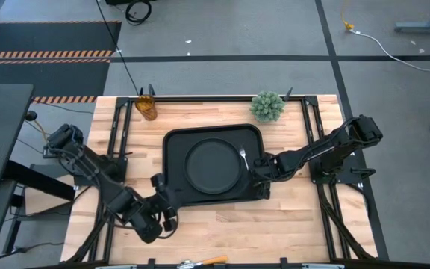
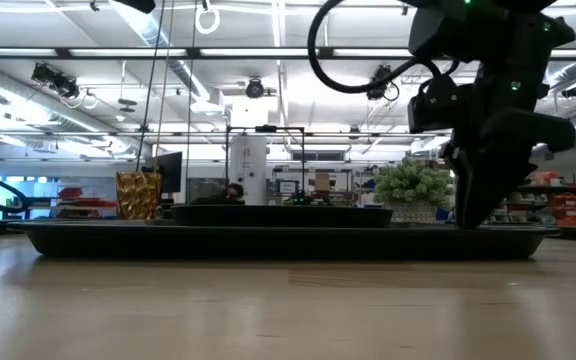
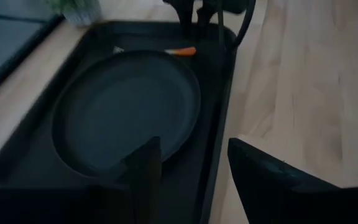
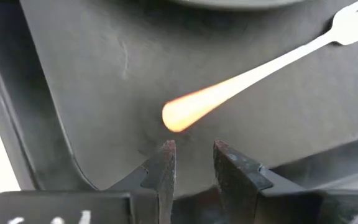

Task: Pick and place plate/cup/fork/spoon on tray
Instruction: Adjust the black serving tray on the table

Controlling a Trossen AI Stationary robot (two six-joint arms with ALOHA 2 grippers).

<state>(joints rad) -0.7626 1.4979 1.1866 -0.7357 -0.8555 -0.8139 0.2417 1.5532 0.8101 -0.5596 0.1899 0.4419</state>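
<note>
At the far left edge of the table the cup stood off the tray, not yet moved, while the left gripper hung high above the tray's near left corner with its fingers spread wide and empty. The plate already lay in the middle of the tray, and the fork lay on the tray floor just beside the plate's right rim. The right gripper hovered just behind the fork's orange handle, fingers narrowly parted and holding nothing; I judged plate and fork done, cup pending, and the spoon could not be found with certainty.
</note>
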